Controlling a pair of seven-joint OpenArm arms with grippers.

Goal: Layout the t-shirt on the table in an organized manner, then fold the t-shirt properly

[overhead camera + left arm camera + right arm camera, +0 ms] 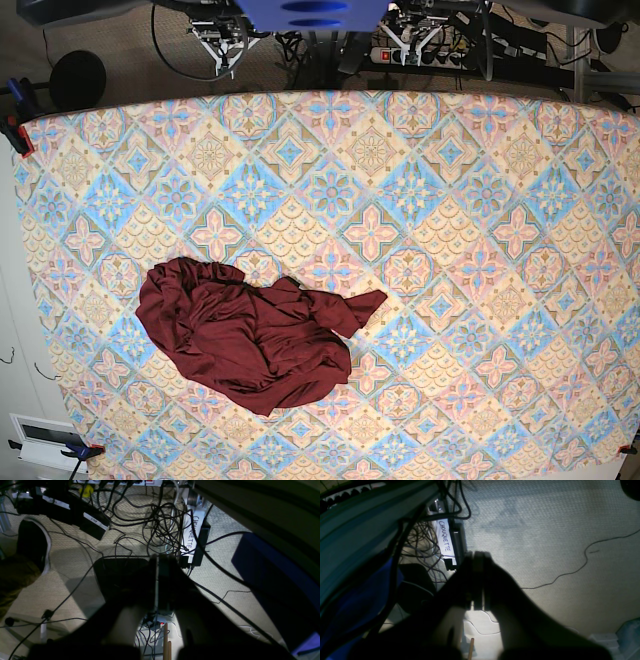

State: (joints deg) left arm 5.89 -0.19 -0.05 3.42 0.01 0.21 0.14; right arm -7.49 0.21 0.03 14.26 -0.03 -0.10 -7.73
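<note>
While the t-shirt (250, 335) lies crumpled on the table (480, 200), both arms' jaws clenched, empty.

One t-shirt (250, 340), crumpled, lower left of the base view; one table (500, 200) filling that frame; two red clamps, one at the left edge near the top (17, 130), one at the lower left corner (82, 452); two grippers, the left gripper (158, 557) at the centre of the left wrist view, the right gripper (476, 553) at the centre of the right wrist view; one white label reading CHOUQUETTE (446, 538), upper left of the right wrist view.
</note>
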